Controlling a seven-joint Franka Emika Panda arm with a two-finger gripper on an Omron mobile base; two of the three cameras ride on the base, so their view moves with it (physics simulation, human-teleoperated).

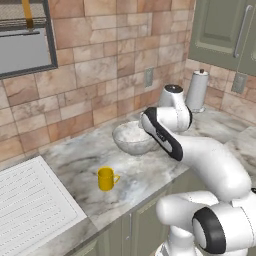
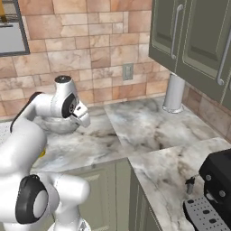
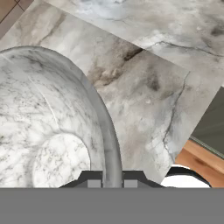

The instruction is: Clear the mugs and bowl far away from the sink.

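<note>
While the gripper [image 3: 112, 179] sits low over the bowl [image 3: 52, 127], its two finger tips [image 3: 93, 179] stand on either side of the bowl's rim, one inside and one outside, and they are pinched together on that thin wall. So the claw is clenched and is grasping the bowl by its edge. I judge this is the sensible hold, because the bowl is too wide to take across its body.

Taking the bowl as the landmark: it rests on the marble counter [image 1: 150, 175], close to the tiled back wall. The yellow mug [image 1: 106, 179] stands on the counter in front of the bowl, toward the sink's ridged drainboard [image 1: 30, 205], apart from both. It is upright, handle turned away from the drainboard. On the other side of the bowl, by the wall, stands a tall white canister [image 1: 197, 90].

My judgement is that the bowl is now secured but not yet lifted, and the mug remains to be cleared afterwards.
</note>
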